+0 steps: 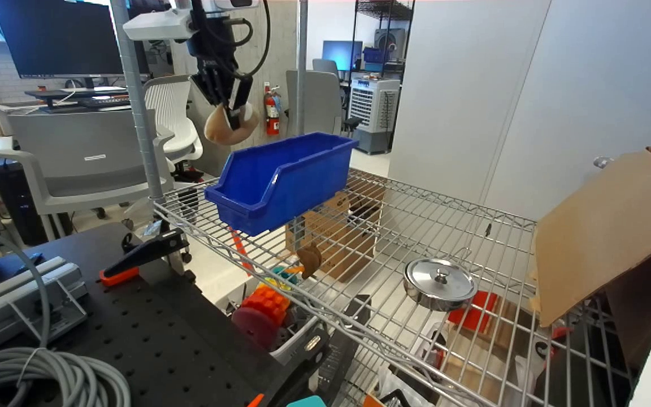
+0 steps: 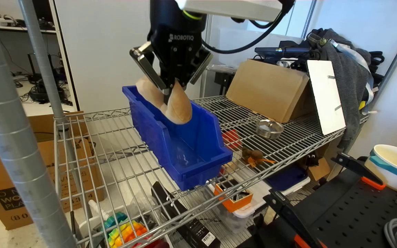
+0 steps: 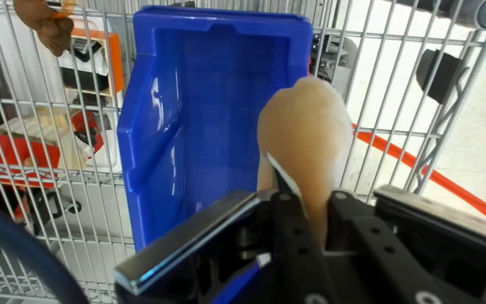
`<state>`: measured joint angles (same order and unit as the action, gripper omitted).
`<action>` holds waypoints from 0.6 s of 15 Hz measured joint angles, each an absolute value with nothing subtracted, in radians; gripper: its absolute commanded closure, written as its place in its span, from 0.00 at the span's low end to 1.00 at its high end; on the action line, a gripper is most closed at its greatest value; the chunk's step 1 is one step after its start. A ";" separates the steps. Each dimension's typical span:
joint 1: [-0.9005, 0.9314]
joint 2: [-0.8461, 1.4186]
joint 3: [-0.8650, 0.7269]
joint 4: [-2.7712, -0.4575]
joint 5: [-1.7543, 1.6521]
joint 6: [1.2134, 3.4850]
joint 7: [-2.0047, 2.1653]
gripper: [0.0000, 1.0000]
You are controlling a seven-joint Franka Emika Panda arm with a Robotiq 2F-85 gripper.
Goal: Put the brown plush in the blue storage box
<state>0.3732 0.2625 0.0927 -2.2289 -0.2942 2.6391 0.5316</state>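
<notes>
From here, pick-up reads as complete: the pincer [image 2: 171,91] is clamped on the middle of the brown plush toy [image 3: 308,122], which bulges out to either side of the tips. Transfer appears well advanced. The blue box [image 1: 311,183] sits below the pincer on a wire shelf [image 1: 461,204], open side up, and the toy hangs at the tips, above the rim and apart from it. In the wrist view the toy overlaps one long wall, so I judge the pincer to be off-centre from the opening. Placement is not yet done. Remaining, in my judgement: shift the pincer over the opening, lower it, then release the toy inside.
</notes>
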 measured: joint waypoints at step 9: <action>0.374 0.360 0.011 -2.217 -0.429 2.663 0.610 0.97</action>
<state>0.3740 0.3597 0.0113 -2.2174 -0.4289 2.6627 0.6096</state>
